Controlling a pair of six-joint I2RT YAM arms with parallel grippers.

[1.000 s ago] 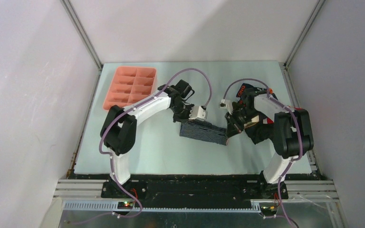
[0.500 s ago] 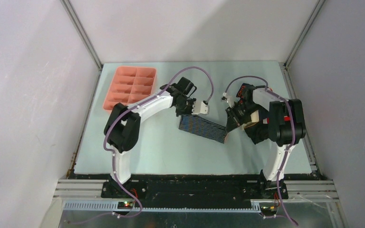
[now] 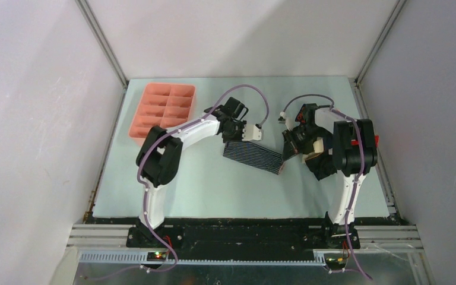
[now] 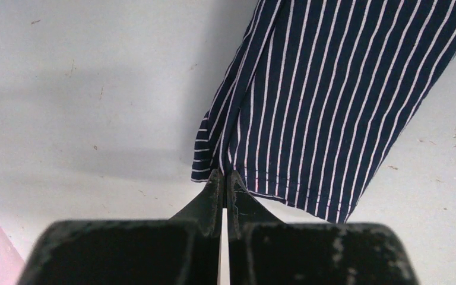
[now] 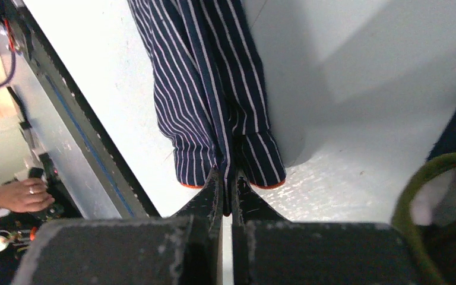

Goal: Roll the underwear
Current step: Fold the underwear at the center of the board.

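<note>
Dark striped underwear [image 3: 253, 157] with thin white stripes hangs stretched between my two grippers above the table's middle. My left gripper [image 3: 230, 142] is shut on its left end; the left wrist view shows the cloth's corner [image 4: 273, 107] pinched at the fingertips [image 4: 225, 178]. My right gripper [image 3: 285, 159] is shut on its right end, which has an orange hem; the right wrist view shows the striped cloth [image 5: 208, 83] clamped between the fingers [image 5: 228, 178]. More underwear lies in a dark heap [image 3: 323, 160] at the right, under the right arm, with an olive piece [image 5: 433, 196] showing.
A pink compartmented tray [image 3: 162, 108] stands at the back left of the table. The table's front edge with a metal rail [image 3: 243, 228] runs along the near side. A person's hand [image 5: 12, 196] shows beyond the table edge in the right wrist view.
Both grippers have carried the striped underwear a little toward the back. The cloth now hangs more stretched and slanted, its left end higher than its right.
</note>
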